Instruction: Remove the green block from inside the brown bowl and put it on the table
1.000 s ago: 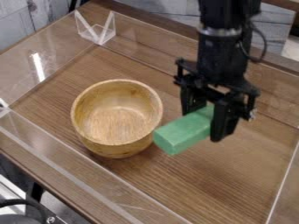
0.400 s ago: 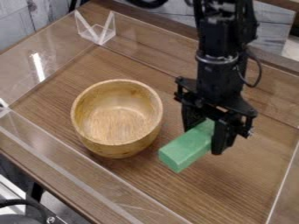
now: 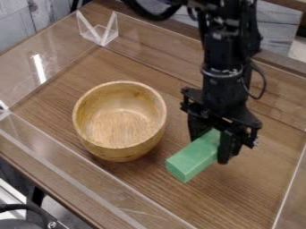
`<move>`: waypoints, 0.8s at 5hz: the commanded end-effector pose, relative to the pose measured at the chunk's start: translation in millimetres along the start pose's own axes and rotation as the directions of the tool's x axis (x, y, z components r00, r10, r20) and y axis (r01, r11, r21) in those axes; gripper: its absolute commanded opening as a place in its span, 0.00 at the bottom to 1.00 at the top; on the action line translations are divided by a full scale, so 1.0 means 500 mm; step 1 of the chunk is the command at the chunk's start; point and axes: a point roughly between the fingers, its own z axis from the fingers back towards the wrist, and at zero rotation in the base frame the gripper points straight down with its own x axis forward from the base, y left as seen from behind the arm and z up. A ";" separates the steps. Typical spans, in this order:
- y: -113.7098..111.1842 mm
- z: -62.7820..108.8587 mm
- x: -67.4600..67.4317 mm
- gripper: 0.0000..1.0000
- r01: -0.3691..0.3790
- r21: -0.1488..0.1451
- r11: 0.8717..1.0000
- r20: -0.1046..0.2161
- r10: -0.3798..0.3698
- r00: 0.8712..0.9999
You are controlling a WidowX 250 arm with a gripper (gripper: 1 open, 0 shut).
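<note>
Pincer: gripper (image 3: 220,148), black, pointing steeply down, its fingers pinched on the upper end of the green block.
Green block: green block (image 3: 194,159) sits tilted, its free lower end toward the camera and very close to the table; whether it touches the surface I cannot tell.
Block's place: outside the bowl, just to the right of it as the camera sees it, apart from the rim.
Brown bowl: brown bowl (image 3: 118,119) stands upright on the table, left of the gripper, with nothing in it.
Done, as I judge it: the block is out of the bowl and carried to a bare spot beside it.
Left, as I judge it: settle the block flat, spread the fingers, lift clear.
Surface: table (image 3: 72,67) is glossy brown wood grain, bare around the block, so there is room to set it down.
Edges: clear plastic walls (image 3: 48,188) run along the table's near and left sides.
Room beyond: a clear angular stand (image 3: 97,27) rests at the far left; the background behind the arm is dim and hard to read.
</note>
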 end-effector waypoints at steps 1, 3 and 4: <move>-0.001 0.006 0.017 0.00 0.013 -0.001 1.000 0.048 -0.013 0.999; 0.010 -0.002 0.024 0.00 0.008 -0.010 1.000 0.062 -0.008 0.998; 0.017 -0.002 0.025 0.00 0.003 -0.017 1.000 0.067 -0.002 0.998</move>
